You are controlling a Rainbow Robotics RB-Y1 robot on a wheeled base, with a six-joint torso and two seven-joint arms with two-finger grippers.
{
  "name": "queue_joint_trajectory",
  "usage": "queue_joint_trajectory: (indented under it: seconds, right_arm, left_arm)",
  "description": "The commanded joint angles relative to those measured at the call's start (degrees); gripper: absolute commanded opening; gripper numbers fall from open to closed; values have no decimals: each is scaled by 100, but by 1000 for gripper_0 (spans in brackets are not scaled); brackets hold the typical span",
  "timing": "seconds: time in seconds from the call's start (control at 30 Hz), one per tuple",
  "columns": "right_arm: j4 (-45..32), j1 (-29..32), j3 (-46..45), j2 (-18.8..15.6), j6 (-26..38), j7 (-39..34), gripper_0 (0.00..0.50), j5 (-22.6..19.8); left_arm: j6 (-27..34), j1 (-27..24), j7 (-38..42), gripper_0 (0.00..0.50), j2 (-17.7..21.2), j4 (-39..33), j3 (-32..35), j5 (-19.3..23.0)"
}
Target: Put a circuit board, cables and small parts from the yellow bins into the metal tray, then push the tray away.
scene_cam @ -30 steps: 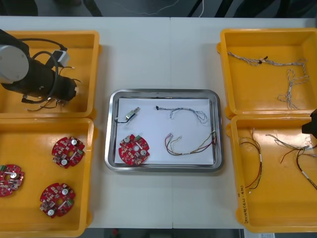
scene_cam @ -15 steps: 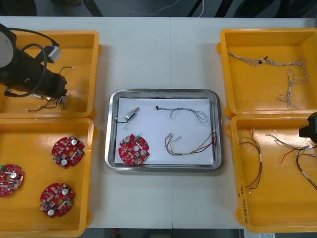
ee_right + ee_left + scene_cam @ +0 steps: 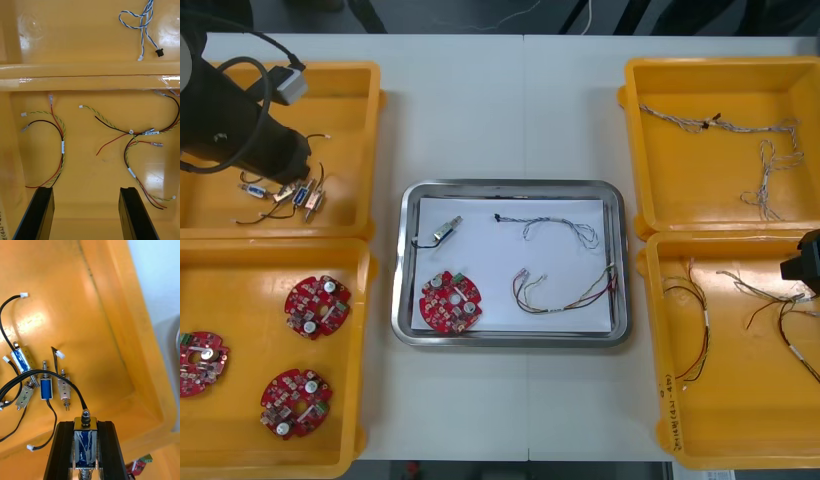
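Beside metal tray (image 3: 510, 186), four yellow bins (image 3: 250, 280)

The light worktop (image 3: 480, 110) has a thin seam (image 3: 523, 100) running from its near edge to its far edge. Beyond the far edge lies dark floor (image 3: 410, 15), a thin pale cord (image 3: 480, 22) trailing across it.

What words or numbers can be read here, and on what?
"2": on a small metal part in the left far yellow bin.
"4", probably: on the neighbouring metal part in that bin.
White scrawl on the held part in the shut left gripper: unreadable.
Writing on the rim of the right near bin, over which the open right gripper hangs: too small to read.
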Motion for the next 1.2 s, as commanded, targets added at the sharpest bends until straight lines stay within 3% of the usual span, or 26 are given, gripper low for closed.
queue_joint_trajectory:
  seconds: [0.03, 0.47, 0.93, 1.2]
  right_arm:
    - [-193, 75, -165, -9, 18, 186, 500, -53]
    - [-193, 75, -165, -1, 18, 257, 500, -9]
    - [-193, 75, -165, -1, 18, 257, 500, 0]
    - [-193, 84, -165, -1, 18, 221, 500, -9]
  left_arm:
    - [287, -278, 770, 0, 215, -527, 171, 74]
    - [736, -629, 1992, 0, -207, -1230, -357, -181]
    - [700, -963, 3056, 0, -945, -1494, -1280, -998]
    - [349, -1104, 3715, 0, -1253, -1494, -1948, -1332]
